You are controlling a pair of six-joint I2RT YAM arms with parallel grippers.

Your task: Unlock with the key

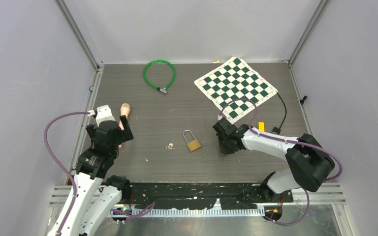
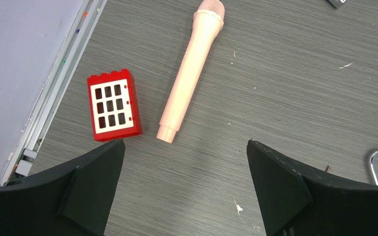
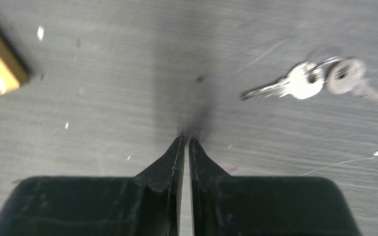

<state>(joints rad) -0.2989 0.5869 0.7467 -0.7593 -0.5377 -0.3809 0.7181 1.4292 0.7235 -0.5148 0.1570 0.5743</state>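
The key (image 3: pixel 305 82) lies flat on the table (image 1: pixel 177 113), one of two silver keys on a shared ring, ahead of the right claw (image 3: pixel 186 140) and off toward the right edge of its wrist view, clear of the tips; the shot is blurred. At the far left, the left claw (image 2: pixel 185 145) stands wide open with nothing between its fingers, hanging above bare table. Ahead of it and to its left a red toy window block (image 2: pixel 113 104) lies flat near the table's edge rail. Just beside the block, straight ahead of the open claw, a pink toy microphone (image 2: pixel 189 73) lies with its head pointing away. Low at the right edge of the left wrist view, the curve of a steel shackle shows. It belongs to the brass padlock (image 1: pixel 193 143), which lies flat between the two claws, its shackle appearing closed, with the keys just to its left and apart from it. The right claw sits low over the table just right of the padlock, its fingers pressed nearly together and gripping nothing; a brass corner shows at the upper left of its wrist view. Beyond the right claw, toward the back wall, lies a green-and-white chessboard mat (image 1: pixel 235 87), and well left of that a green cable lock (image 1: pixel 159 73).
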